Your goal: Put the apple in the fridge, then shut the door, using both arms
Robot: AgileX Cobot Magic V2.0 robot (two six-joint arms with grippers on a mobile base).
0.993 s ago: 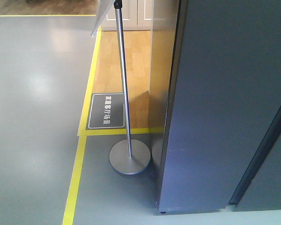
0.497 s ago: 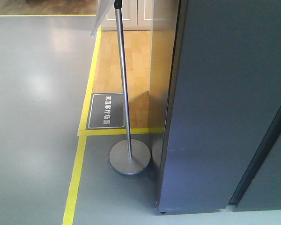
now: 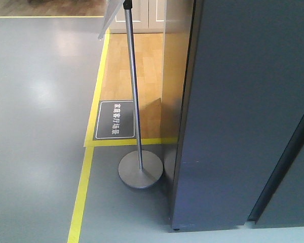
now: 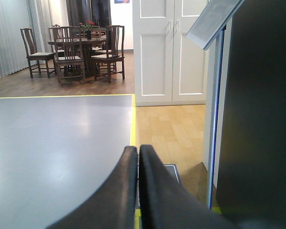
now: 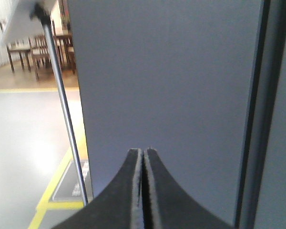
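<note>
Fridge (image 5: 167, 81) dark panel directly ahead of right gripper (image 5: 143, 157), fingers pressed together; left gripper (image 4: 138, 152) likewise closed, empty.

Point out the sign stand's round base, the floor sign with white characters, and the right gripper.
round base (image 3: 140, 169), front view, top of the disc.
floor sign (image 3: 115, 119), front view, centre of the dark plate.
right gripper (image 5: 143, 153), right wrist view, fingertips, shut.

Grey floor (image 3: 35, 126) edged by yellow tape (image 3: 81, 192); sign stand (image 3: 140, 169) at 6 o'clock of a wood floor (image 3: 147, 71). White cabinet (image 4: 169, 52) at 12, dining chairs (image 4: 69, 52) at 10
</note>
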